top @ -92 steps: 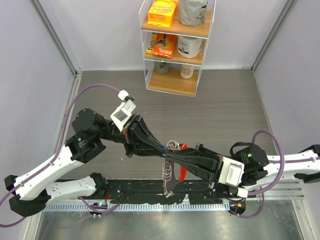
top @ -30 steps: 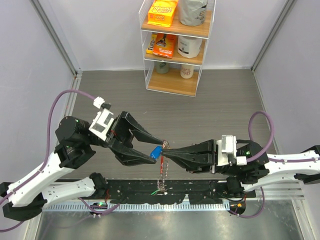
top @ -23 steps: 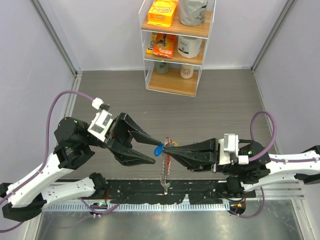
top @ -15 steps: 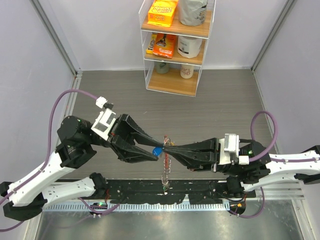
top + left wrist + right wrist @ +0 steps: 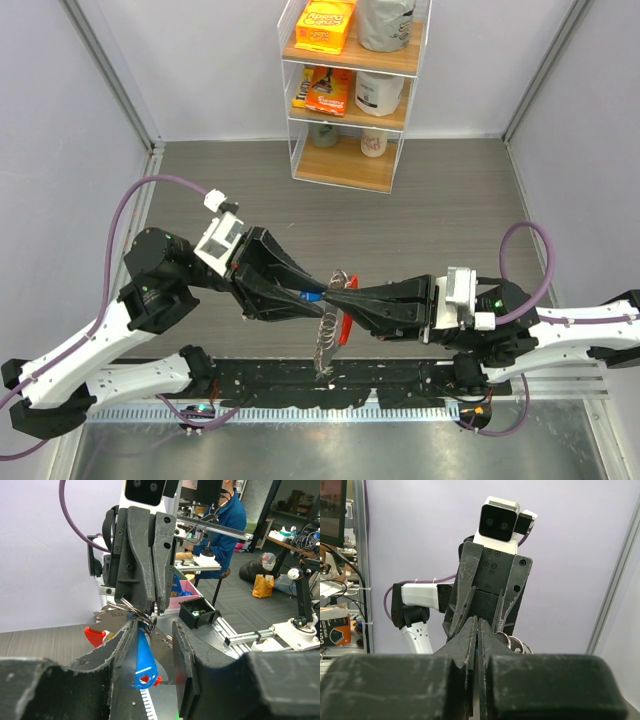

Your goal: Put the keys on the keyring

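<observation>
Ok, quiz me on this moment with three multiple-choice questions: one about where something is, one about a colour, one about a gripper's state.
1. The blue key is: A on the shelf; B between the fingers of the left gripper; C flat on the table.
2. The curved piece on the keyring is: A red; B green; C yellow.
3. The right gripper is: A wide open; B shut on the keyring; C out of view.

Answers: 1 B, the left wrist view shows its head between those fingers. 2 A, it is red in the top and left wrist views. 3 B, its fingers are pressed together with the ring's loops at their tips.
</observation>
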